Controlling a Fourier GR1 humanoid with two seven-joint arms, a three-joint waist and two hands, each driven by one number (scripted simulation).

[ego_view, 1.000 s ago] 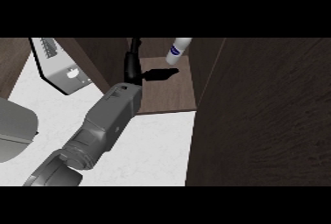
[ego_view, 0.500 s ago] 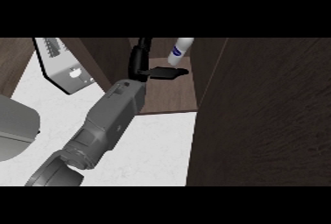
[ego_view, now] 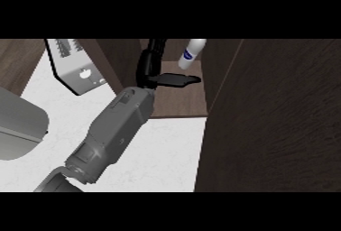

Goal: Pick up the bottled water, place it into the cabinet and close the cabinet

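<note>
The bottled water stands tilted inside the cabinet, on the brown shelf at the 12 o'clock part of the head view; its white body carries a blue label and its top is cut off by the upper band. Only one hand shows, at the end of a grey forearm that rises from about 7 o'clock toward 12 o'clock. Which arm it belongs to cannot be told from this view. The hand is relaxed and holds nothing: its fingers run straight up toward 12 o'clock and its thumb sticks out toward 3 o'clock, just below the bottle and apart from it.

Compared with half a second ago, the hand sits slightly lower and further from the bottle, while the bottle keeps the same place and tilt.

The dark cabinet door stands open, filling the 3 o'clock side. A grey appliance lies on the white table at 10 o'clock, and a rounded grey object sits at 9 o'clock.
</note>
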